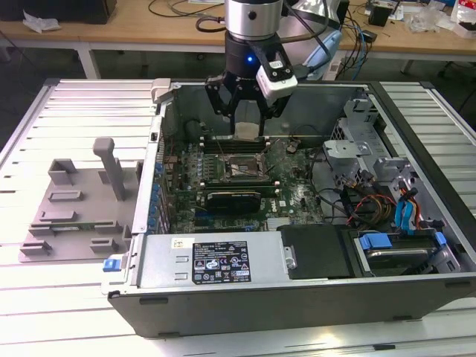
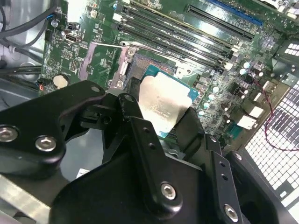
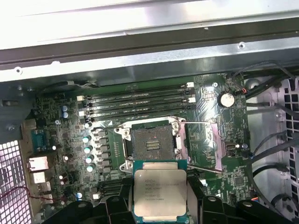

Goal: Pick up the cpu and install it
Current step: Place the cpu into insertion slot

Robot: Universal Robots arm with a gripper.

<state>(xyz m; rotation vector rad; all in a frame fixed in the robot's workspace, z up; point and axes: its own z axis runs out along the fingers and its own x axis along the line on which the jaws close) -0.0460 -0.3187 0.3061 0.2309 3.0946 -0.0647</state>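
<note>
Beneath the jaws and spreading well beyond them on every side, a slatted metal table (image 1: 59, 320) carries an open computer case (image 1: 297, 301) with its open side turned up. From above, the arm (image 1: 253, 18) reaches down into the case, so the jaws hang inside its walls, near the far one. Directly under the jaws lies the green motherboard (image 1: 297, 190), which fills the case floor in both wrist views (image 3: 224, 158) (image 2: 79, 51). Well off to the exterior view's left of the jaws, outside the case, a grey fixture tray (image 1: 74, 216) rests on the table. The gripper (image 1: 247, 128) is clamped on the cpu (image 1: 247, 131), its black fingers (image 2: 140, 135) pressing two opposite edges of the chip. Just beyond the jaws run four long dark memory slots (image 3: 140, 105). Below and slightly ahead of the jaws sits the socket (image 3: 150, 144), its square bed uncovered, with a metal plate (image 3: 212, 144) folded back beside it. Between the jaws the cpu (image 3: 160, 191) is held flat, its shiny silver top facing up and a thin greenish rim showing around it; the second wrist view shows it (image 2: 163, 100) lifted above the board. It seems to hang clear of the socket rather than rest in it, though how close the two are cannot be told.
</note>
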